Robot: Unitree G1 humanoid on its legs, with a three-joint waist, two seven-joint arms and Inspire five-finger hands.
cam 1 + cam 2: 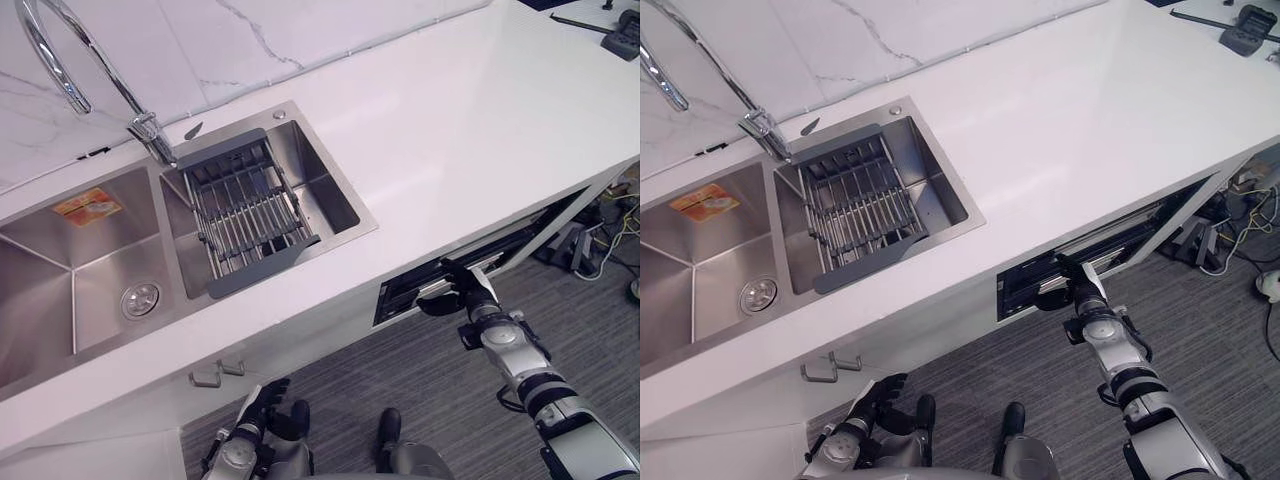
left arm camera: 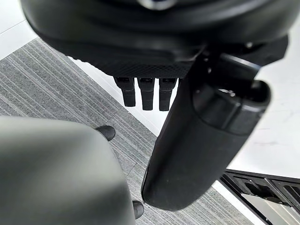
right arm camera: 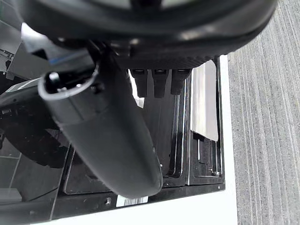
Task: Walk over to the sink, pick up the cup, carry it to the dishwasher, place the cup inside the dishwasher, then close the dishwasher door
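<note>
Right fingers (image 3: 154, 82): straight and side by side, reaching onto the dishwasher door, pinching nothing; the thumb (image 3: 108, 140) stands apart from them.
Right hand (image 1: 462, 292): at the top edge of the dishwasher door (image 1: 1130, 238), near the end closest to the sink.
Dishwasher door: tipped out a little at the top under the countertop (image 1: 450, 130), showing a dark strip of its inner face with a steel panel (image 3: 204, 103).
Left fingers (image 2: 146, 93): relaxed, loosely spread, holding nothing.
Left hand (image 1: 262, 400): hanging low in front of the cabinet handles (image 1: 215, 375), over the grey carpet (image 1: 420, 370).
Cup: cannot tell where it is; the dishwasher's inside is hidden behind the door.
Sink (image 1: 60, 270): two steel basins well to the left of the dishwasher; a grey drying rack (image 1: 245, 215) sits across the right basin, a chrome faucet (image 1: 70, 60) arches above.
</note>
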